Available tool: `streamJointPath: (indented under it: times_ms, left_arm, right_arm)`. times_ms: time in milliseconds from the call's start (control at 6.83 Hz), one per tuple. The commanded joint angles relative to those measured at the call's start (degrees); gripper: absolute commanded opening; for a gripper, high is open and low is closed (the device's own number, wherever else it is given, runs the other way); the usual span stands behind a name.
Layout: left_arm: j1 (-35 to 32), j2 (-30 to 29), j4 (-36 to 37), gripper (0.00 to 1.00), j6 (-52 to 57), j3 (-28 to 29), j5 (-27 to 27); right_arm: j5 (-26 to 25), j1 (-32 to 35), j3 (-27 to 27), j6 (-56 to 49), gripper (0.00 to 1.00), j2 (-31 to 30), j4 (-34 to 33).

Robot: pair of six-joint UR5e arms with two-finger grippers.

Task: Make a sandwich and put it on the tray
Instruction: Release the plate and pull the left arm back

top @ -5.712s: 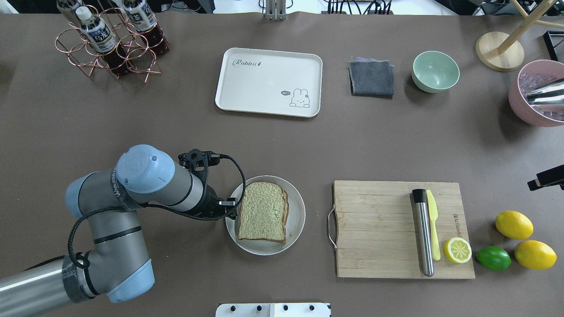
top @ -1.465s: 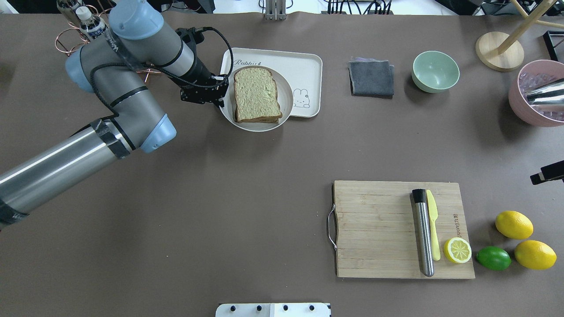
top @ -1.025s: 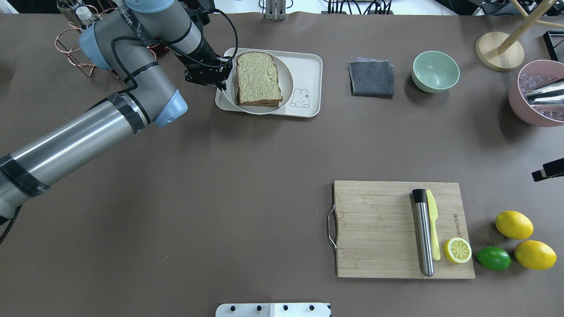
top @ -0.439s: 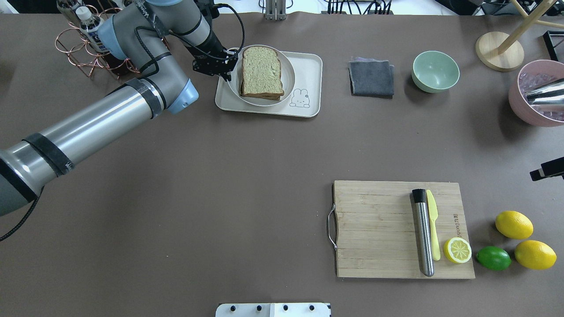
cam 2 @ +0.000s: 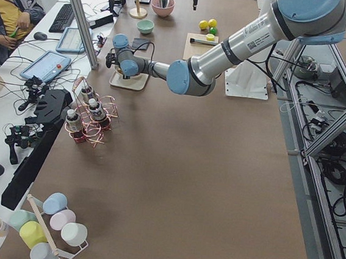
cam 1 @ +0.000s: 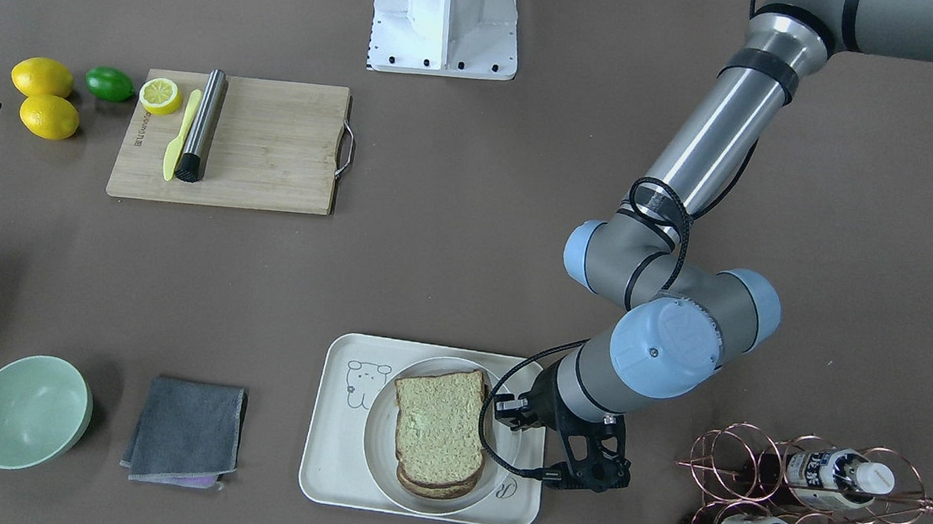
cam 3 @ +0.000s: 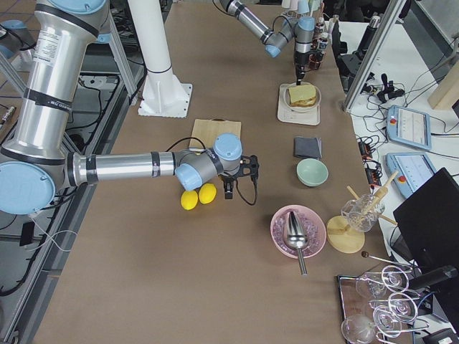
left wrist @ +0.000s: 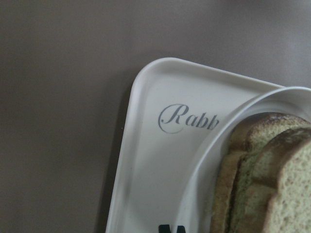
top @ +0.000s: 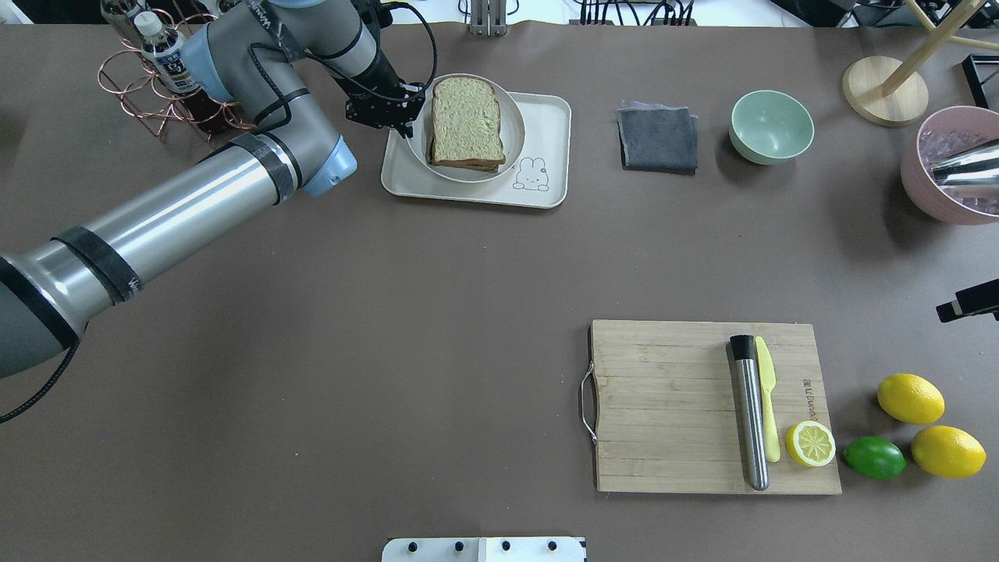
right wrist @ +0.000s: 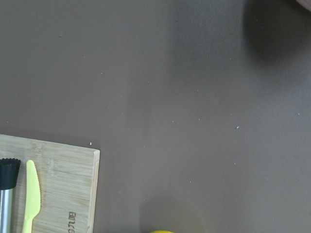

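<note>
The sandwich [top: 466, 121], two brown-crusted speckled slices, lies on a round white plate [top: 515, 129]; the egg is hidden between the slices. My left gripper [top: 411, 125] is shut on the plate's left rim and holds the plate over the cream-white tray [top: 542, 129], with the plate overlapping the tray's far edge. The left wrist view shows the tray [left wrist: 160, 160] with its script, the plate rim [left wrist: 209, 160] and the bread [left wrist: 272, 184]. My right gripper [top: 964, 306] shows only as a black part at the right edge; I cannot tell whether it is open.
A bamboo cutting board [top: 663, 406] with a steel rod, yellow knife and lemon half lies front right, lemons and a lime [top: 874, 458] beside it. A grey cloth [top: 658, 139], green bowl [top: 771, 126] and pink bowl [top: 948, 168] stand right of the tray. A copper bottle rack [top: 168, 78] stands left.
My left arm carried the plate with the sandwich from the table's near side to over the tray. In the last second it moved farther back and slightly right.
</note>
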Motion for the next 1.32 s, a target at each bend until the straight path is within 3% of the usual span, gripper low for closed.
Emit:
streamJointPath:
  times_ms: [0, 293, 439, 586, 1172]
  left_arm:
    - [0.71, -0.38, -0.57, 0.0, -0.43, 0.08, 1.62]
    - [0.71, -0.29, -0.75, 0.86, -0.52, -0.01, 1.81]
    - [0.45, -0.29, -0.75, 0.97, -0.87, -0.09, 1.9]
    - [0.02, 0.14, 0.12, 0.97, -2.01, -1.57, 2.07]
    - [-2.18, 19.71, 33.87, 0.97, 7.52, -42.1, 1.81]
  right_arm:
    - [-0.16, -0.02, 0.0, 0.0, 0.99, -0.12, 0.0]
    - [-0.33, -0.63, -0.09, 0.09, 0.99, -0.04, -0.09]
    - [-0.33, -0.89, -0.09, 0.09, 0.99, 0.05, -0.09]
    - [-0.33, -0.9, -0.17, 0.09, 0.99, 0.05, -0.09]
    - [-2.26, -1.24, -0.7, -0.08, 0.99, 0.05, -0.17]
